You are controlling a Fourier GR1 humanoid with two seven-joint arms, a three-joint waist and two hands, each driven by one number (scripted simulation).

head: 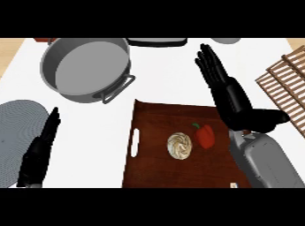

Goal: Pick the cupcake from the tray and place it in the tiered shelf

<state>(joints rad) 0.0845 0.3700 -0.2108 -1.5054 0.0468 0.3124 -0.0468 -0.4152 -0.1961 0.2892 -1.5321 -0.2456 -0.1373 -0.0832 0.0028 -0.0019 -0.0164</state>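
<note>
Your black right hand (228, 95) hangs flat with its fingers straight and stretched away from you, holding nothing, its thumb jutting out to the side. The cream-swirled round cupcake (180, 145) sits just to the hand's left and nearer you, upright on the dark brown wooden tray (156, 128); seen from above it is round, with no clear long axis. A red bell pepper (205, 135) lies between cupcake and wrist. The slatted wooden tiered shelf (297, 90) stands to the hand's right, across bare white counter (168, 70). Your left hand (40, 150) rests with fingers straight, far left, beside a grey round placemat (11, 130).
</note>
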